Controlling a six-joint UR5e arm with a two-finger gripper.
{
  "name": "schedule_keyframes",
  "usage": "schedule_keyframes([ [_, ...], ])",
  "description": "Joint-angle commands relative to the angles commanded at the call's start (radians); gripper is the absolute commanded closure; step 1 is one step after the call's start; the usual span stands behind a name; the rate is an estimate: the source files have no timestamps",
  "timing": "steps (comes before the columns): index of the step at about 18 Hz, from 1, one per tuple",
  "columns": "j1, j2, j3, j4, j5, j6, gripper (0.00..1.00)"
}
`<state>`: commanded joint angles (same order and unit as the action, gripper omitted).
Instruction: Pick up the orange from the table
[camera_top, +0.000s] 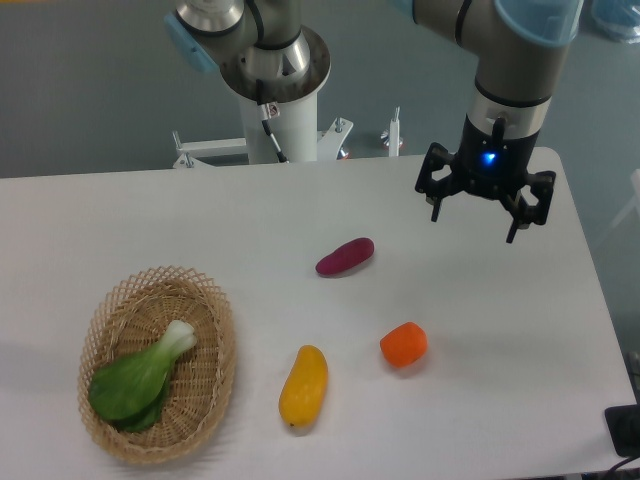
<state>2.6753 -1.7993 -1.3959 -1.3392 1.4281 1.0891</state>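
Note:
The orange (404, 344) is a small, blocky, bright red-orange fruit lying on the white table (500, 400), right of centre near the front. My gripper (477, 226) hangs in the air above the table's far right part, well behind and to the right of the orange. Its black fingers point down, spread apart, with nothing between them.
A purple sweet potato (345, 257) lies behind and left of the orange. A long yellow fruit (303, 386) lies to its left near the front. A wicker basket (206, 300) holding a leafy green vegetable (140, 379) sits at front left. The robot base (280, 120) stands at the back.

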Motion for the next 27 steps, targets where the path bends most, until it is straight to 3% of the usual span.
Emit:
schedule_keyframes([
  [10, -0.002, -0.002, -0.011, 0.006, -0.002, 0.012, 0.00],
  [15, -0.040, -0.037, -0.054, 0.069, 0.009, 0.055, 0.00],
  [16, -0.044, -0.046, -0.083, 0.096, 0.012, 0.057, 0.00],
  [18, -0.084, -0.046, -0.170, 0.243, 0.078, 0.048, 0.00],
  [20, -0.107, -0.055, -0.219, 0.328, 0.095, 0.048, 0.00],
  [23, -0.126, -0.129, -0.216, 0.353, 0.095, 0.093, 0.00],
  [27, -0.127, -0.166, -0.212, 0.348, 0.138, 0.290, 0.00],
])
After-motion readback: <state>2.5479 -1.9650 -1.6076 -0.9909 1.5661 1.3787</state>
